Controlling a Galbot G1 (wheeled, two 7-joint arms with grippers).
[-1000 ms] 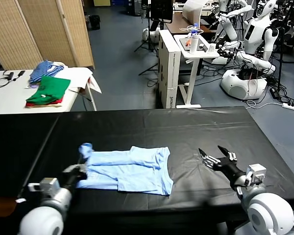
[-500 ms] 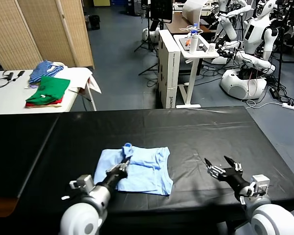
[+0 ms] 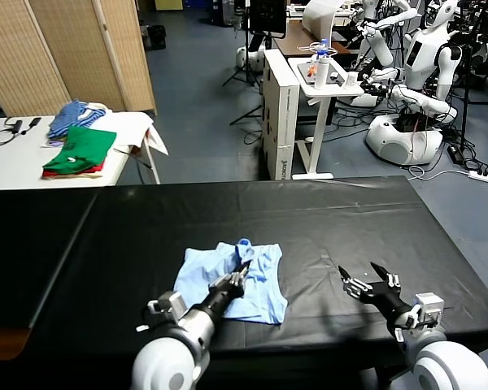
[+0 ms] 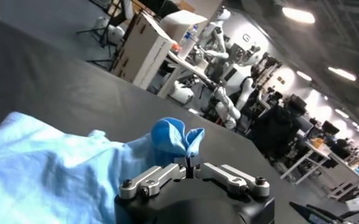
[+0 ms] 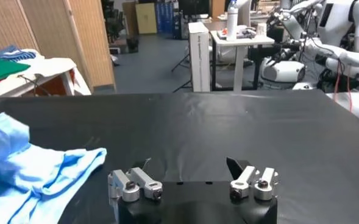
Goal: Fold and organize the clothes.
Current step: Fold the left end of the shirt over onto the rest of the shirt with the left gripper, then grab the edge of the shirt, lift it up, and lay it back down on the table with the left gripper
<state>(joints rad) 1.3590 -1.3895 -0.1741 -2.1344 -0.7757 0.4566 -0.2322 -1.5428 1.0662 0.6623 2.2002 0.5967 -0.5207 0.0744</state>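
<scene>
The pale sky-blue T-shirt (image 3: 264, 291) lies crumpled on the black table (image 3: 350, 213), near the front middle. My left gripper (image 3: 242, 267) hovers over it, shut on a raised tuft of the shirt's fabric (image 3: 244, 244). In the left wrist view the shut left gripper (image 4: 190, 163) pinches that blue tuft (image 4: 170, 137) right at its tips, and the rest of the shirt (image 4: 45, 167) trails behind. My right gripper (image 3: 363, 276) waits open to the right of the shirt, above bare table. The right wrist view shows this gripper (image 5: 188, 165) with nothing between its spread fingers and the shirt (image 5: 39, 173) off to one side.
A white side table (image 3: 16, 158) at the far left holds folded green and red garments (image 3: 80, 151) and a blue-striped and white cloth pile (image 3: 75, 115). Behind the black table stand a white desk (image 3: 325, 81), a cabinet (image 3: 281, 106) and parked robots (image 3: 415, 97).
My left gripper has carried the shirt's left edge rightward across the garment, so the shirt now lies narrower and doubled over. The right gripper has drawn back a little and stayed open.
</scene>
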